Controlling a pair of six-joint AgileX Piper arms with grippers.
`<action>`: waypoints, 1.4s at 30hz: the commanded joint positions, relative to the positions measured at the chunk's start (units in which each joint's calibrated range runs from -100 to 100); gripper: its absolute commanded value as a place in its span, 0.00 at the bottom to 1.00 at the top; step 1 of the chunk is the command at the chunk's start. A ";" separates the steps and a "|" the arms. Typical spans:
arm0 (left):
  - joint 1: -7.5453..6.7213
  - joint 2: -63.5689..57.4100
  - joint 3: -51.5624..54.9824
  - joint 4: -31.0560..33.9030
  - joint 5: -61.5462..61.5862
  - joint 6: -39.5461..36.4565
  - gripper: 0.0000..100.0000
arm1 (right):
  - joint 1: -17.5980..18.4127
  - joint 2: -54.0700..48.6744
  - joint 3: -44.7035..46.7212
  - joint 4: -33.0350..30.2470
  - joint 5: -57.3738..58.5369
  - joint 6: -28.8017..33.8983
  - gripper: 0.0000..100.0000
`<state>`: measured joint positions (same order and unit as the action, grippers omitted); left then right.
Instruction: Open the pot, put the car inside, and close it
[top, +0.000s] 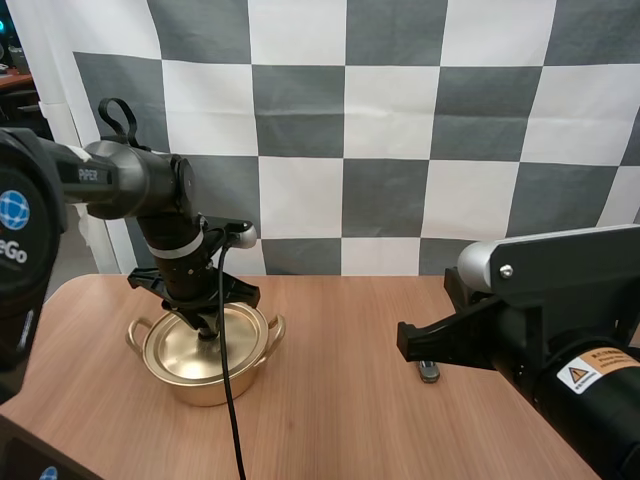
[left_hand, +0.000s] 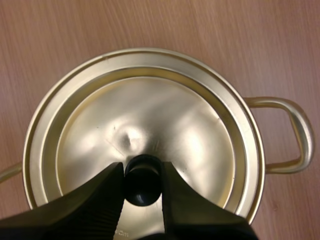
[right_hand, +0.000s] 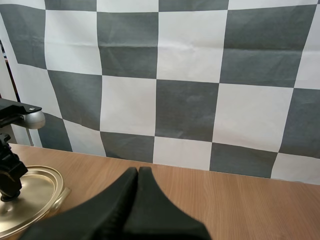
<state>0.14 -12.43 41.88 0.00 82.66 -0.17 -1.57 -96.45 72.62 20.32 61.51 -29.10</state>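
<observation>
A gold pot (top: 205, 375) with its lid (left_hand: 150, 125) on stands at the table's left. My left gripper (top: 208, 332) reaches down from above onto the lid. Its fingers (left_hand: 100, 200) pinch the lid's black knob (left_hand: 142, 181) between their tips. Two side handles (left_hand: 295, 135) of the pot stick out beside the lid. A small grey thing, probably the car (top: 429, 371), lies on the table at the right, partly hidden under my right arm (top: 540, 320). My right gripper (right_hand: 138, 172) is shut on nothing above the table and faces the backdrop.
The wooden table (top: 340, 420) has bare room between the pot and the car. The right wrist view catches the lid's edge (right_hand: 30, 195) and the left gripper (right_hand: 10, 175) on its knob.
</observation>
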 joint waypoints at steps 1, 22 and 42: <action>0.05 0.02 0.06 0.00 -0.07 -0.07 0.00 | 0.02 -0.03 0.04 0.00 0.08 -0.03 0.00; 0.05 -4.19 -11.38 -0.87 16.45 -0.07 0.00 | 0.02 -0.03 0.04 0.00 0.08 -0.03 0.00; 0.05 -37.21 -36.64 -5.79 17.34 1.45 0.00 | 0.02 6.49 -5.58 -3.49 9.06 0.07 0.00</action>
<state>0.14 -44.77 5.26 -5.39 100.00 1.35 -1.57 -92.82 69.32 16.92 67.34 -29.10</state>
